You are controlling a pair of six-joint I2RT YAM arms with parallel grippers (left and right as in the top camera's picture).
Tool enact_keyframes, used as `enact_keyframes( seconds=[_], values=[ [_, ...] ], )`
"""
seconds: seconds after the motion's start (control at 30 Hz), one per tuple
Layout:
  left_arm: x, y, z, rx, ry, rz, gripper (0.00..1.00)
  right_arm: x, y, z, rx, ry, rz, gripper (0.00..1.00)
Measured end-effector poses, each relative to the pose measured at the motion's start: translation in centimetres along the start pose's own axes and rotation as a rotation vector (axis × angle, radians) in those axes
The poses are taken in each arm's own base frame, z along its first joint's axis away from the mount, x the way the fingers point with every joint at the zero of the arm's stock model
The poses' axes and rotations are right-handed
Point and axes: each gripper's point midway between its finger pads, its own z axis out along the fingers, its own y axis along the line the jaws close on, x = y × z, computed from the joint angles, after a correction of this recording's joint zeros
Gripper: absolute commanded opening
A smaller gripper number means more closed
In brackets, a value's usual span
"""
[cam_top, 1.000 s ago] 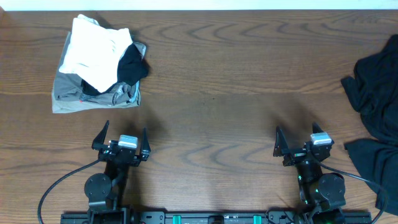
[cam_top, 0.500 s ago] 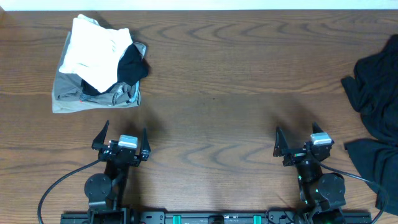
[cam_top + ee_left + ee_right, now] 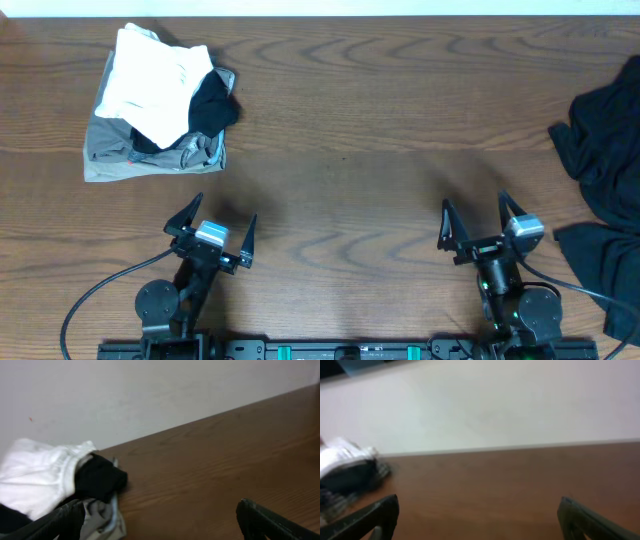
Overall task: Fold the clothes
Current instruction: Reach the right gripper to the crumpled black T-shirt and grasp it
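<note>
Apparently crumpled black shirt [image 3: 608,150], right edge.

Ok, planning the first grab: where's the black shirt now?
In the overhead view, the black shirt lies crumpled at the far right, just beyond the right gripper.

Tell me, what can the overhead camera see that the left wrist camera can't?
Only the overhead shows the black shirt, bunched at the right edge of the table, and the right gripper, which is open. Only the left wrist shows the pale wall rising broad behind the table. Both show the table, the white folded garment lying on the grey folded garment, and the left gripper, open, though the wrist view catches just its dark fingers.
</note>
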Motion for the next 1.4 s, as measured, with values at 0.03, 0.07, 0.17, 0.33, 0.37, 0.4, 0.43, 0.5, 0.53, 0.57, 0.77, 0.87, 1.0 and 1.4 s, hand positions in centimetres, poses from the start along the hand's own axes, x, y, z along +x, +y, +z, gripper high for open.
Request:
enact_keyframes(
  seconds=[0.03, 0.07, 0.17, 0.33, 0.37, 0.4, 0.43, 0.5, 0.53, 0.57, 0.77, 0.87, 1.0, 1.4],
  values=[
    [-0.1, -0.1, 0.0, 0.007, -0.002, -0.024, 0.98, -0.3, 0.2, 0.0, -0.011, -0.007, 0.006, 0.99],
    [-0.4, -0.2, 0.0, 0.011, -0.004, -0.050, 0.98, -0.7, 0.4, -0.1, -0.017, -0.007, 0.011, 0.99],
    [-2.2, -0.1, -0.2, 0.017, -0.018, -0.110, 0.98, -1.5, 0.6, -0.2, -0.010, 0.028, 0.018, 0.99],
    [-6.2, 0.5, 0.1, 0.030, 0.019, -0.209, 0.98, -3.4, 1.1, 0.5, 0.019, 0.135, 0.021, 0.99],
    [-6.8, 0.7, 0.4, 0.035, 0.042, -0.228, 0.98, -3.5, 1.1, 0.9, 0.029, 0.170, 0.021, 0.99],
    [-7.5, 0.9, 0.9, 0.040, 0.074, -0.252, 0.98, -3.5, 1.1, 1.3, 0.038, 0.209, 0.021, 0.99],
    [-8.1, 1.2, 1.3, 0.045, 0.102, -0.271, 0.98, -3.3, 1.0, 1.8, 0.051, 0.258, 0.021, 0.99],
    [-8.8, 1.5, 2.2, 0.059, 0.177, -0.312, 0.98, -2.7, 0.8, 2.8, 0.082, 0.360, 0.020, 0.99],
    [-9.2, 1.7, 2.9, 0.068, 0.227, -0.343, 0.98, -2.4, 0.6, 3.3, 0.099, 0.408, 0.020, 0.99],
    [-9.5, 1.9, 3.5, 0.074, 0.274, -0.368, 0.98, -2.2, 0.3, 4.0, 0.121, 0.460, 0.021, 0.99],
    [-9.5, 3.2, 6.7, 0.098, 0.535, -0.484, 0.98, -2.5, -2.8, 9.4, 0.239, 0.670, 0.031, 0.99],
    [-8.8, 3.7, 8.2, 0.109, 0.590, -0.499, 0.98, -3.4, -4.9, 12.4, 0.266, 0.710, 0.074, 0.99],
    [-7.2, 3.7, 8.9, 0.119, 0.644, -0.520, 0.98, -2.9, -8.0, 15.8, 0.239, 0.759, 0.130, 0.99],
    [-5.4, 3.4, 8.9, 0.127, 0.715, -0.543, 0.98, 5.9, -21.9, 15.5, 0.513, 0.901, 0.243, 0.85]
  ],
)
